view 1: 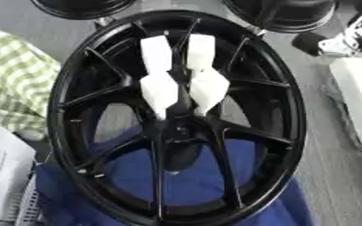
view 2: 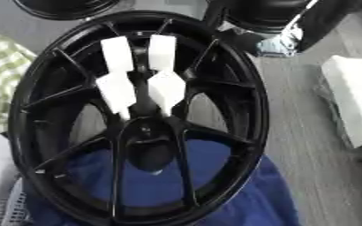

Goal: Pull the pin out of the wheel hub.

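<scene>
Grey counter (view 1: 331, 176) and blue cloth (view 1: 192, 176) frame the black wheel hub (view 1: 176, 119); no pin clearly shows, my right gripper does, extraction progress unclear.

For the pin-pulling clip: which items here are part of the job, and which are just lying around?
Part of the job:
- black wheel, spokes meeting at its hub
- white blocks wedged among the upper spokes; which is the pin I cannot tell

Lying about:
- blue cloth under the wheel
- checked cloth
- white pad
- dark rims at the far edge

My right gripper shows at the top right.
</scene>
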You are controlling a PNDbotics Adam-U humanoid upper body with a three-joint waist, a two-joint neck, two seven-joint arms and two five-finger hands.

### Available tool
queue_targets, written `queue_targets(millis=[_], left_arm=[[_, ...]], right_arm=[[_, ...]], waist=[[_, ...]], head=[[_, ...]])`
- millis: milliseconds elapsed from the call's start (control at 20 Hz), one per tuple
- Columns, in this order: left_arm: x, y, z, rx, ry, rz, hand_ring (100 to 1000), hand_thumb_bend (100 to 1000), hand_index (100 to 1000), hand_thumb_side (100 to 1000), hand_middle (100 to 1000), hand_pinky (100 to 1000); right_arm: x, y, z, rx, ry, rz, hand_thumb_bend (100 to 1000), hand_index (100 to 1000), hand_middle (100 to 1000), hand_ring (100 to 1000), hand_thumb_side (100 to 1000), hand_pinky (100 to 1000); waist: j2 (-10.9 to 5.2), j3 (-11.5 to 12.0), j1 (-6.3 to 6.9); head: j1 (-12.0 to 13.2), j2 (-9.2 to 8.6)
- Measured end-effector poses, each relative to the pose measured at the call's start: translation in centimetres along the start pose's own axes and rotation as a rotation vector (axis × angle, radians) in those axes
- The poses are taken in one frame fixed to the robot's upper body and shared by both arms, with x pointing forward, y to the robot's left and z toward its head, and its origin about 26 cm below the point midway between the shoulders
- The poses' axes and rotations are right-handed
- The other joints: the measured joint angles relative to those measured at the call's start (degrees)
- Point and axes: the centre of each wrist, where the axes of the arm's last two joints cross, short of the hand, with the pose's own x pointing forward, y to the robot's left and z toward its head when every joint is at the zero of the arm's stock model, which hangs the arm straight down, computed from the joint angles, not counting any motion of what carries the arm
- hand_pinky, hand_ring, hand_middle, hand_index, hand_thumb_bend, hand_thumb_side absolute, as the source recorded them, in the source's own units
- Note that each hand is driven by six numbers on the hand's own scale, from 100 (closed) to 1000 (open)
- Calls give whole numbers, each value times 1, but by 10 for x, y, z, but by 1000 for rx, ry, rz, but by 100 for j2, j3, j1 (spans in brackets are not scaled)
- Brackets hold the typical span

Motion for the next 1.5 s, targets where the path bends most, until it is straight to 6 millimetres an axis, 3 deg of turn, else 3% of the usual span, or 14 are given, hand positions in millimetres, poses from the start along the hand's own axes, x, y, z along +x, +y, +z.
queue_targets(millis=[350,550,800,1050,1250,1500], left_arm=[[-5,1,1,12,23,3,653,100,791,609,603,725],[-14,6,9,32,63,-7,653,100,791,611,602,725],[-24,13,18,64,109,-27,652,100,791,606,602,724],[-26,21,21,95,122,-53,651,100,790,599,601,724],[-30,25,24,117,136,-59,651,100,790,601,601,723],[-33,28,25,131,149,-62,651,100,790,602,601,723]], right_arm=[[-26,1,-29,-34,43,-12,119,834,745,791,362,890],[-38,8,-52,-46,58,-8,131,832,748,793,385,888],[-41,15,-76,-53,22,-18,100,833,745,792,361,891],[-43,23,-95,-67,-9,-72,100,837,746,794,344,900],[-43,27,-105,-75,-4,-86,100,834,750,797,300,893],[-43,31,-114,-84,30,-60,100,834,753,799,319,892]], waist=[[-52,-86,-35],[-228,-239,-130],[-407,-343,-211],[-556,-370,-216],[-573,-398,-200],[-591,-398,-196]], head=[[14,66],[150,204],[347,363],[499,413],[525,413],[510,413]])
